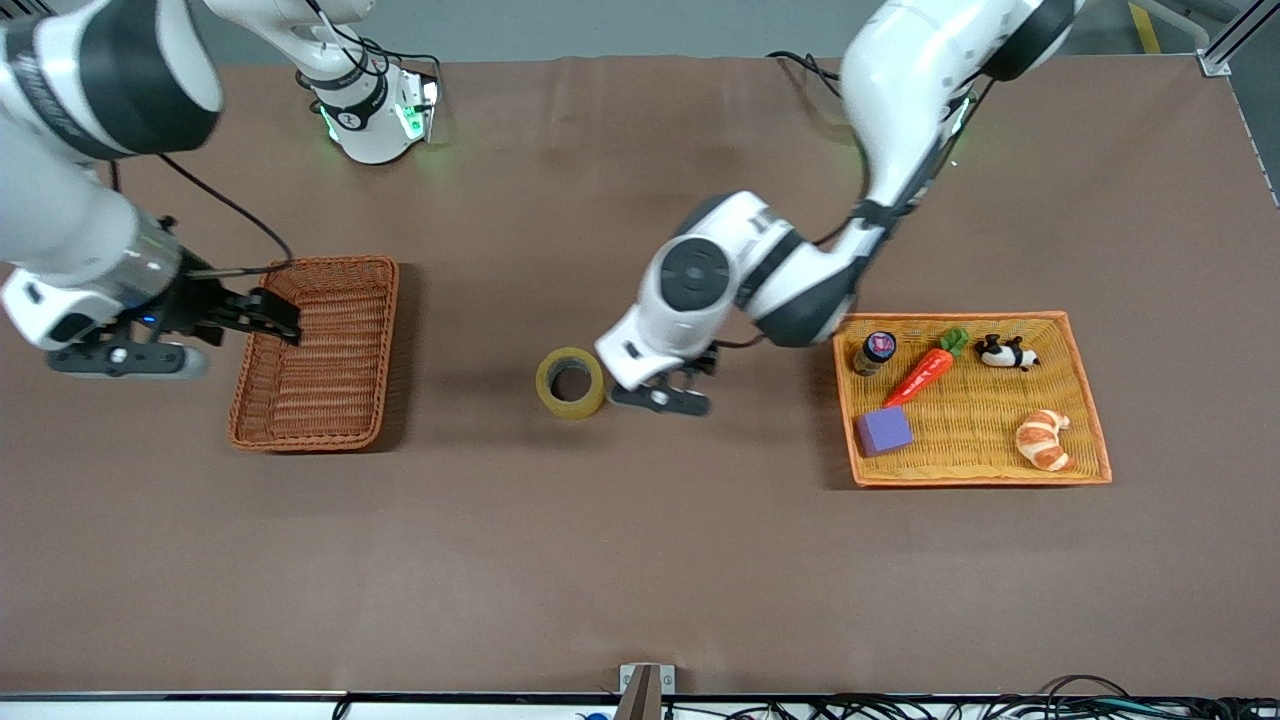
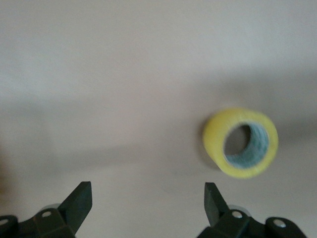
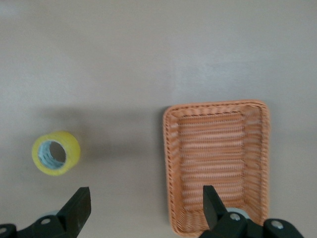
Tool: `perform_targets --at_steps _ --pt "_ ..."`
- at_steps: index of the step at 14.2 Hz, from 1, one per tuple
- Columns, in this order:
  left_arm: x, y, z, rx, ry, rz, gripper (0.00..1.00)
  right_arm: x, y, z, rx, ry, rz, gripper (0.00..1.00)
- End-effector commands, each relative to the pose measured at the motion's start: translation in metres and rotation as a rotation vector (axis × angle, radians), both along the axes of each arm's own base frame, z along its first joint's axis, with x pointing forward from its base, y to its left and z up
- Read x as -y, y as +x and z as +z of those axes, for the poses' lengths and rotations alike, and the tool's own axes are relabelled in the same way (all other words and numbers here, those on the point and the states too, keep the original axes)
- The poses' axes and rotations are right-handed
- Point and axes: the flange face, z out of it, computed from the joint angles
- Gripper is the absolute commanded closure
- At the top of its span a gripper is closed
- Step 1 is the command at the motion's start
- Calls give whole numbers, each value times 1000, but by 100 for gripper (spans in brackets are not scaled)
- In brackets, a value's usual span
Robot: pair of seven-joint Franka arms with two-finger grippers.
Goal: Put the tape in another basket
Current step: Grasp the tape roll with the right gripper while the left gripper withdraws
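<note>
The tape (image 1: pixel 570 382), a yellowish ring with a grey core, lies on the bare table between the two baskets. It also shows in the left wrist view (image 2: pixel 241 143) and the right wrist view (image 3: pixel 56 152). My left gripper (image 1: pixel 672 388) hangs well above the table beside the tape, toward the left arm's end; it is open and empty (image 2: pixel 147 198). The reddish-brown wicker basket (image 1: pixel 320 380) stands empty toward the right arm's end. My right gripper (image 1: pixel 280 320) is over that basket's edge (image 3: pixel 218 163), open and empty (image 3: pixel 146 203).
A shallow yellow-orange tray (image 1: pixel 1085 400) stands toward the left arm's end. It holds a purple cube (image 1: pixel 884 431), a croissant (image 1: pixel 1043 440), a toy carrot (image 1: pixel 925 372), a small jar (image 1: pixel 875 352) and a panda figure (image 1: pixel 1005 352).
</note>
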Motion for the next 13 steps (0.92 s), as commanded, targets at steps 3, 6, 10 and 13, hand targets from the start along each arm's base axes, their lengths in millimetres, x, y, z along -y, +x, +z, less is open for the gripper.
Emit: perform_targets --at_steps 3,6,10,13 --pt "-92 39 80 81 -13 122 0 -90 -4 -76 20 -21 -72 0" --pt "-140 55 115 135 -15 135 0 -142 0 -142 24 -37 -54 0" --pt "-234 81 148 170 12 124 0 -203 -14 -211 44 -92 -71 0" --pt "-288 87 168 181 26 171 0 -228 -25 -258 60 -109 -44 0"
